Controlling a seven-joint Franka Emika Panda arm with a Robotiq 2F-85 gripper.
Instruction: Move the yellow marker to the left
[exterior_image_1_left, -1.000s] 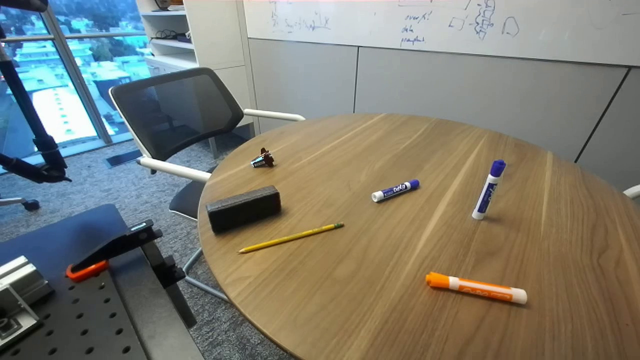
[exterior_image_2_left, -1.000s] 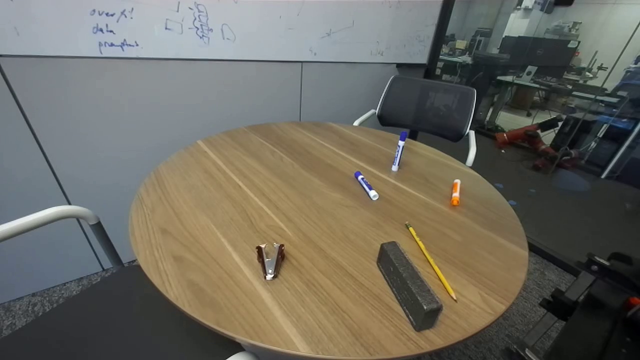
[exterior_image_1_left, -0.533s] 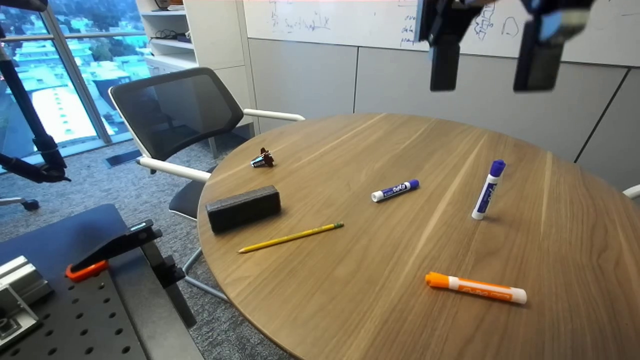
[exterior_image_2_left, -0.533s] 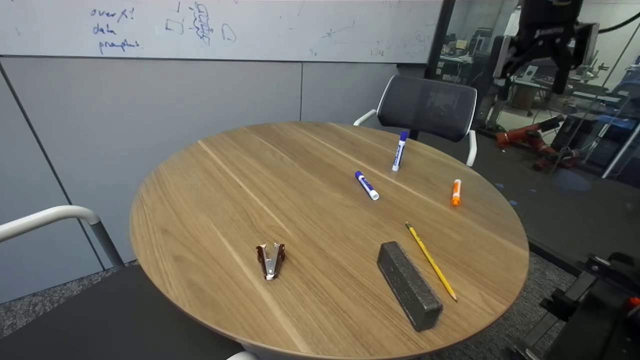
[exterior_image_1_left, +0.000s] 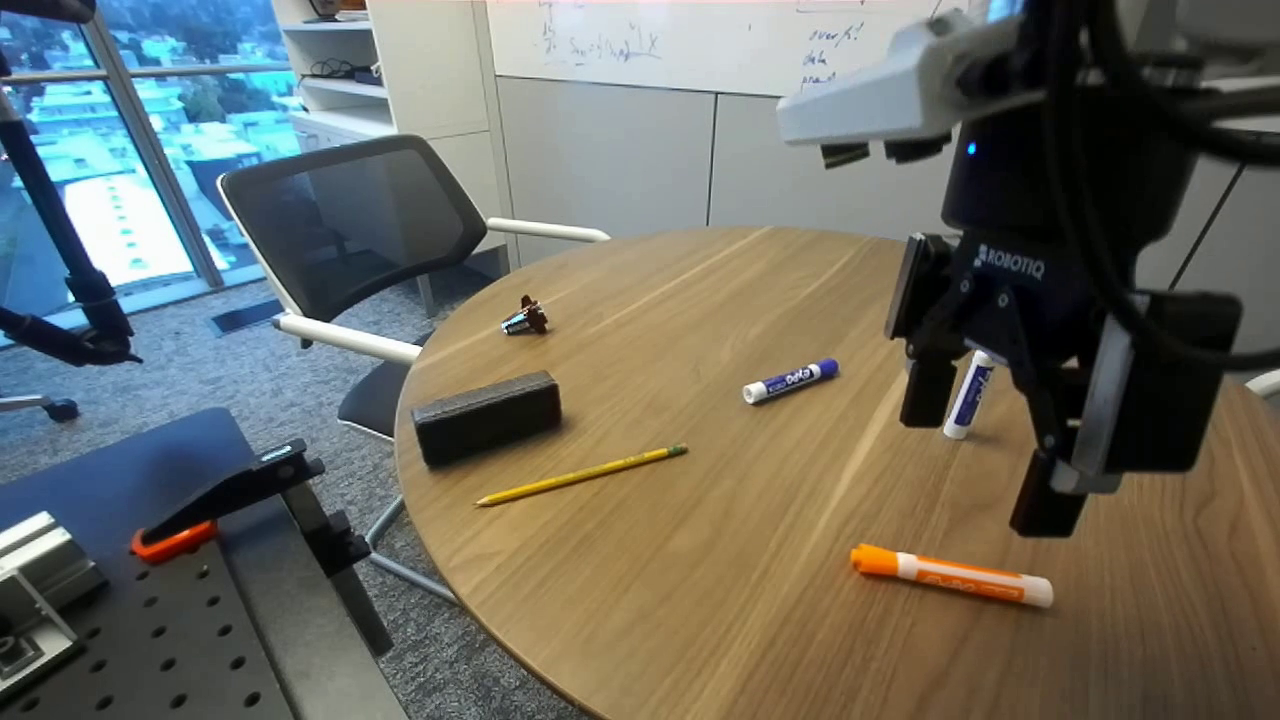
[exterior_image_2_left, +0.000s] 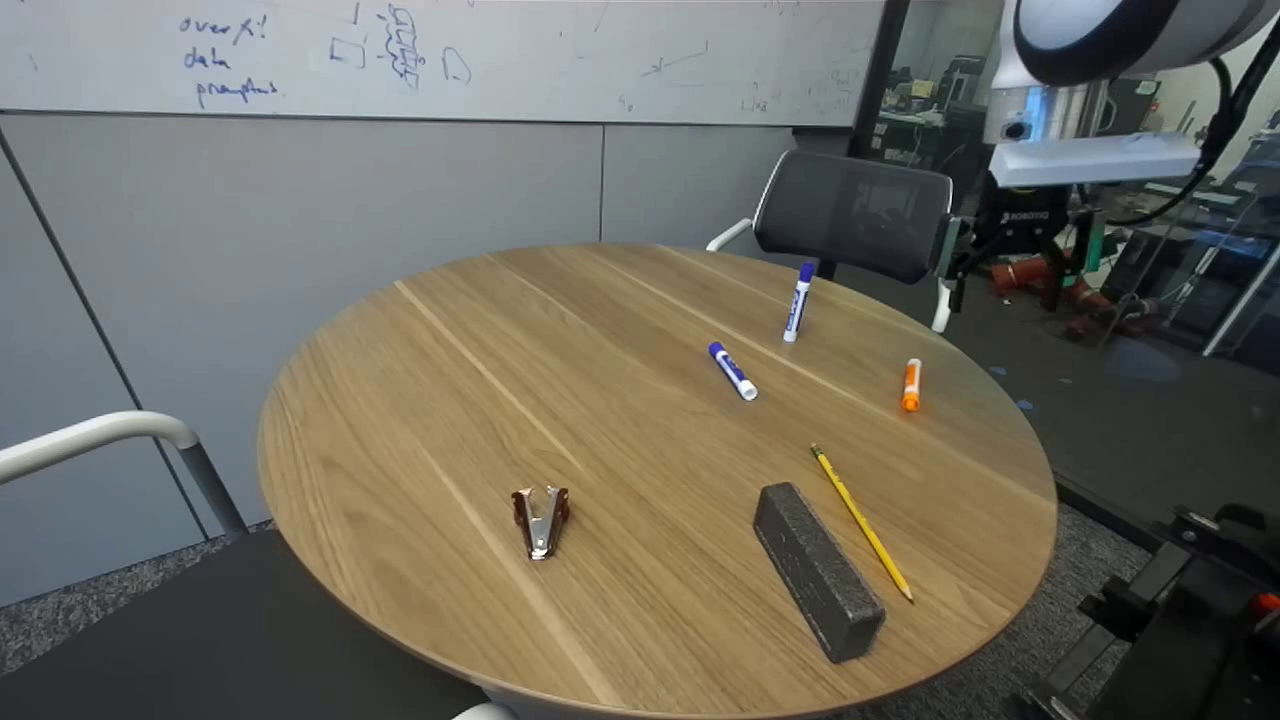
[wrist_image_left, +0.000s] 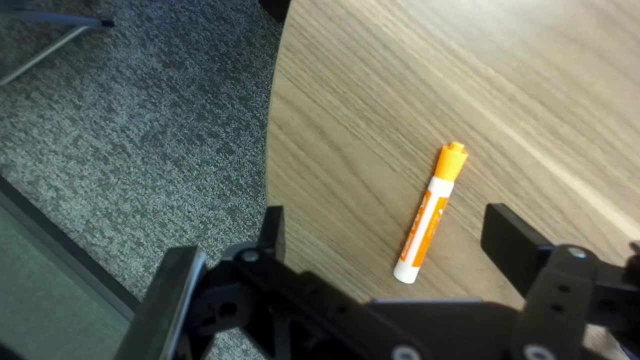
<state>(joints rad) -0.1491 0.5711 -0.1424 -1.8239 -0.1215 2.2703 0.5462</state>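
- table (exterior_image_1_left: 700, 560): I see nothing on it shifted in the last second.
- my jaws: just came down into both exterior views; spread, holding nothing, raised above the table.
- yellow marker (wrist_image_left: 430, 216): lying on the table, untouched, framed between my jaws in wrist view. Approach looks nearly lined up; descent, pinch, leftward move pending.
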